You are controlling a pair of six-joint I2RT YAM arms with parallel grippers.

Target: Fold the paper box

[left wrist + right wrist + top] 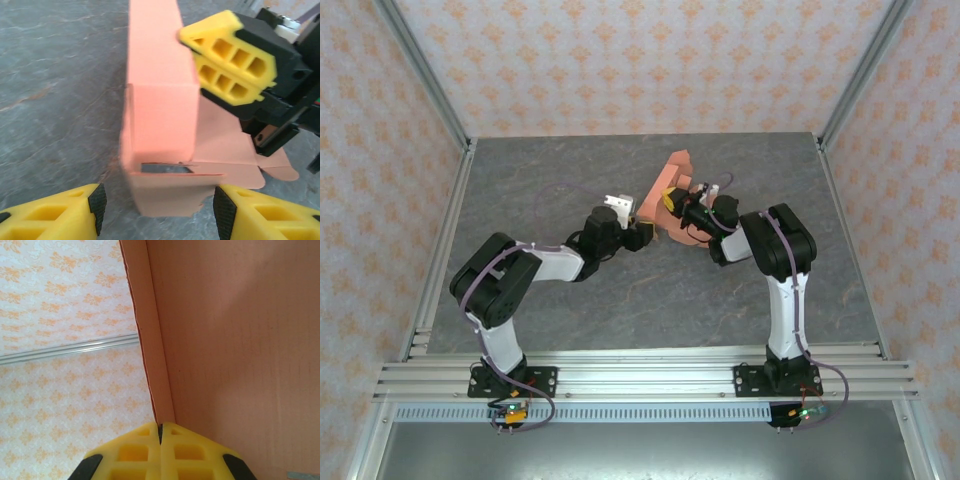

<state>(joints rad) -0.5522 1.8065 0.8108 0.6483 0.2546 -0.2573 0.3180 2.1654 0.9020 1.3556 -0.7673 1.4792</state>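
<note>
The salmon-orange paper box is partly folded and stands up from the table at mid-centre. In the left wrist view the paper box rises as an upright folded panel with a flap at its near end. My left gripper is open, its two yellow fingers either side of that near flap without touching it. My right gripper is shut on the box's upper right edge. In the right wrist view the right gripper pinches a thin cardboard wall of the paper box.
The grey stone-patterned table is bordered by aluminium rails at the near edge and patterned walls on three sides. A flat part of the cardboard with tabs lies on the table under the right gripper.
</note>
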